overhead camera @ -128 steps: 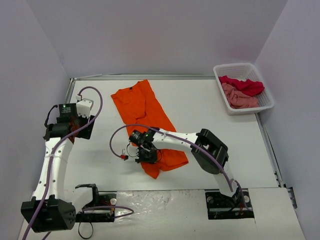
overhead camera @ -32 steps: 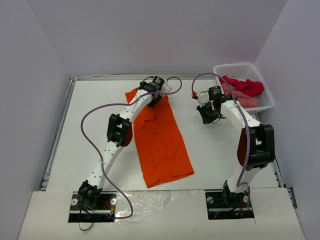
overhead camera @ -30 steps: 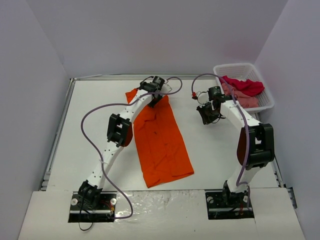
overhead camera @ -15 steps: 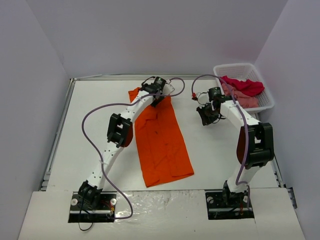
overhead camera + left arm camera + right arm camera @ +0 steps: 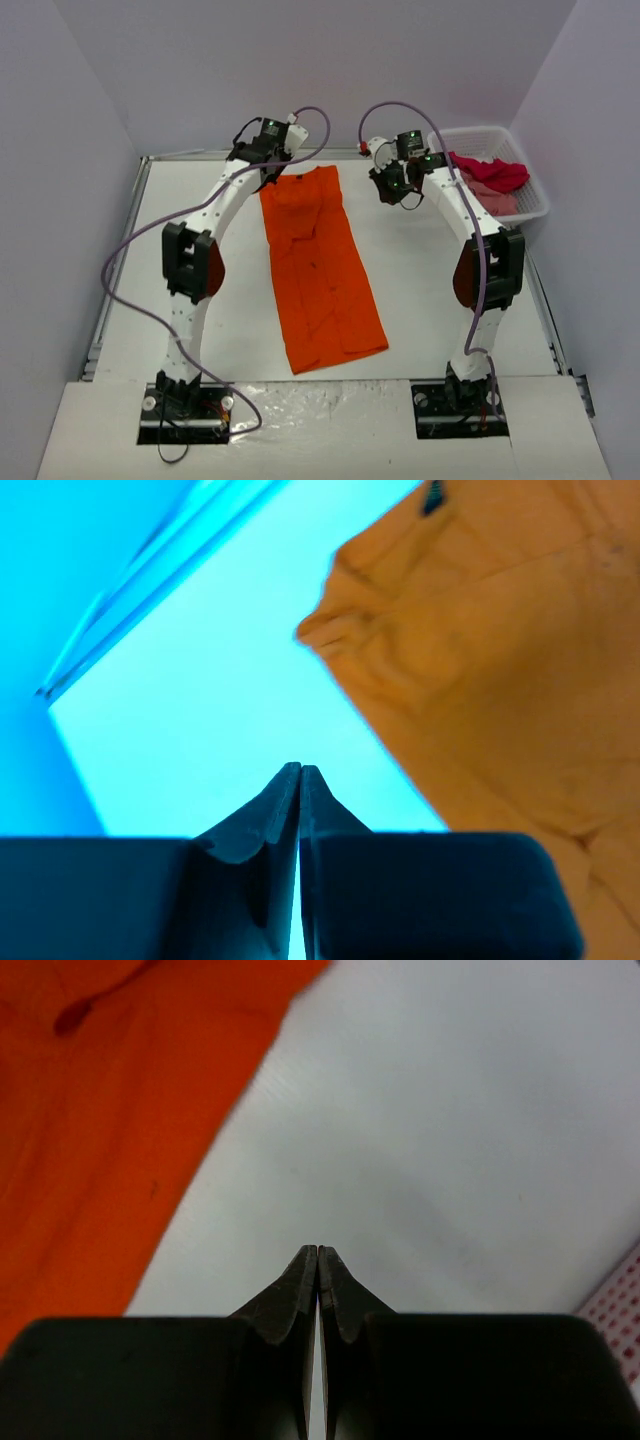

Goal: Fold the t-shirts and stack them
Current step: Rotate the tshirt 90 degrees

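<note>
An orange t-shirt (image 5: 322, 265) lies flat as a long strip on the white table (image 5: 190, 200), its collar end towards the back. My left gripper (image 5: 268, 166) hovers shut and empty just off the shirt's far left corner. In the left wrist view its tips (image 5: 300, 768) meet over bare table, with the orange t-shirt (image 5: 490, 630) to their right. My right gripper (image 5: 392, 186) is shut and empty to the right of the shirt's far end. Its tips (image 5: 318, 1250) are over bare table, with the orange t-shirt (image 5: 100, 1110) at the upper left.
A white lattice basket (image 5: 470, 134) stands at the back right corner, holding a crimson t-shirt (image 5: 492, 172) and a pink t-shirt (image 5: 485, 200). Its edge (image 5: 615, 1305) shows at the lower right of the right wrist view. Walls close the table on three sides.
The left gripper has left the shirt's far edge and moved up and left; the shirt's far end now lies straighter. The right gripper has moved towards the back wall.
</note>
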### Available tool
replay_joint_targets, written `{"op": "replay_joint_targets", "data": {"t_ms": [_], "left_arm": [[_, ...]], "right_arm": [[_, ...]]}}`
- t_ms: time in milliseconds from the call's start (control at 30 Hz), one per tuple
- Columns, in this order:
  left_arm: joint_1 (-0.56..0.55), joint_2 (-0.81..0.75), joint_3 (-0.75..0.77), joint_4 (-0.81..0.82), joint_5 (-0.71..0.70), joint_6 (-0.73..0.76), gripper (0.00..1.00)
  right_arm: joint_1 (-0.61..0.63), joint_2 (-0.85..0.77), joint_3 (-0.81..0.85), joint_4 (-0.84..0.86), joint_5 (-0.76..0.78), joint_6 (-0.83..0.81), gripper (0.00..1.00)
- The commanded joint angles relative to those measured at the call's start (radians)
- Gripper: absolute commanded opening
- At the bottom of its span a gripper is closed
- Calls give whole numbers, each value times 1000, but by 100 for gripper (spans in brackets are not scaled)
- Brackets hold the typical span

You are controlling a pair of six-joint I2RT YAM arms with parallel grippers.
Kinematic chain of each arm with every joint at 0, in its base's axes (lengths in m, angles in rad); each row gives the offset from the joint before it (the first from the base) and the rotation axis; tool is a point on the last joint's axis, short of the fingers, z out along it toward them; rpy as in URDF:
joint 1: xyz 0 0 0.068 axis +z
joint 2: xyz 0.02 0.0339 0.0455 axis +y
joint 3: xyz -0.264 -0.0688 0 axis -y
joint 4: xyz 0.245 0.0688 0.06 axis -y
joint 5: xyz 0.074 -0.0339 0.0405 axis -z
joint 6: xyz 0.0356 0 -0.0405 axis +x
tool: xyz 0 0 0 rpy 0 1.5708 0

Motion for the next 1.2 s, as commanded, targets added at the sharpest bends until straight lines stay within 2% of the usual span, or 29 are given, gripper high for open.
{"op": "replay_joint_targets", "data": {"t_ms": [0,67,200,300,400,633,800,1167], "left_arm": [[45,-194,-155,81,-54,-73,2],[90,-305,-303,136,-58,-101,2],[157,-470,-499,152,-49,-127,2],[202,-601,-641,160,-69,-93,2],[255,-707,-739,149,-66,-81,2],[331,-845,-876,132,-51,-69,2],[337,-854,-887,111,-57,-67,2],[337,-883,-951,123,-42,-96,2]], "right_arm": [[53,123,138,-73,-49,-21,0],[68,180,211,-100,-86,-30,0],[84,337,400,-139,-178,-38,0],[101,382,434,-117,-258,-67,0],[148,379,408,-36,-232,-96,0],[225,480,497,-17,-215,-124,0],[243,554,554,-17,-213,-124,0],[227,648,566,-16,-144,-124,0]]}}
